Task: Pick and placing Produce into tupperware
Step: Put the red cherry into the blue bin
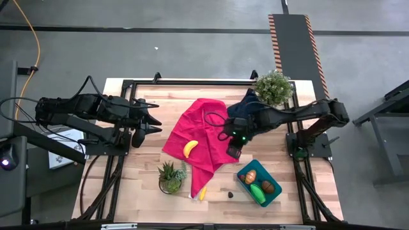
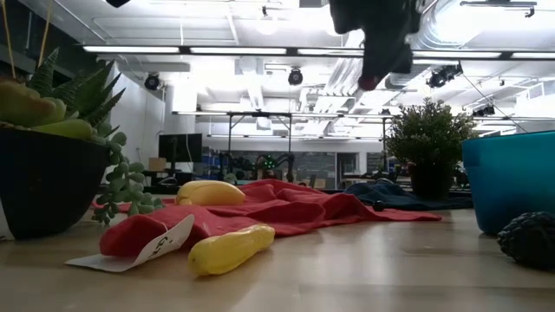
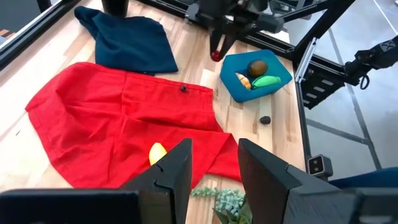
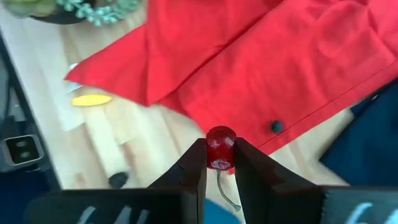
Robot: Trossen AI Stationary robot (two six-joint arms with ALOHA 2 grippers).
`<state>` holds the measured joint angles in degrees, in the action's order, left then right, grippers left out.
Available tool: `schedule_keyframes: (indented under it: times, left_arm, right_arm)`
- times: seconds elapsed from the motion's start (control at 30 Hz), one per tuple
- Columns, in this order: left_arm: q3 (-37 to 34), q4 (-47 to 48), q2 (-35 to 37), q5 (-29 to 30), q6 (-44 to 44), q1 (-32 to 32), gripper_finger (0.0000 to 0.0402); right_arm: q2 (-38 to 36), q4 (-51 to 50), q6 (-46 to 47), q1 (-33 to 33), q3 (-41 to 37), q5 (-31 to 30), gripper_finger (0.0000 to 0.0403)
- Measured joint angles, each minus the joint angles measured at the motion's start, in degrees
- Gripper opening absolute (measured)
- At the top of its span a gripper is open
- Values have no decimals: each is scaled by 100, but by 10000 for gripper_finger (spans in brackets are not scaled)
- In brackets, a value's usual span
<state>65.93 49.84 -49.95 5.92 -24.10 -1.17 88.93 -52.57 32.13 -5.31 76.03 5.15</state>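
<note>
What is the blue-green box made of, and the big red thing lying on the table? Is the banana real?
The tupperware looks like smooth plastic: stiff walls, rounded corners, a slight shine. The red cloth looks like soft fabric, since it lies in folds and wrinkles. The banana on the table looks like a toy, probably plastic or rubber: even yellow, smooth, no spots, though the pictures cannot prove it.

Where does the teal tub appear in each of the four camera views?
High view: teal tub, lower right, beside the red cloth.
Low view: right edge, right of the cloth.
Left wrist view: upper right, past the cloth.
Right wrist view: cannot tell; the cloth shows.
Shared landmark: red cloth.
</note>
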Motion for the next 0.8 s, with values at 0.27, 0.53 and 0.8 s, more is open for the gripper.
schedule_keyframes:
  times: [0.27,0.53,0.8]
  left_arm:
    - [0,-26,-2,-46,-20,0,117]
    - [0,-39,-2,-44,-83,0,117]
    - [0,-50,-6,-44,-445,2,117]
  right_arm:
    - [-510,-37,561,-396,0,-5,51]
    - [-1126,-141,818,-673,2,-56,51]
    - [-1836,-296,940,-939,4,-59,51]
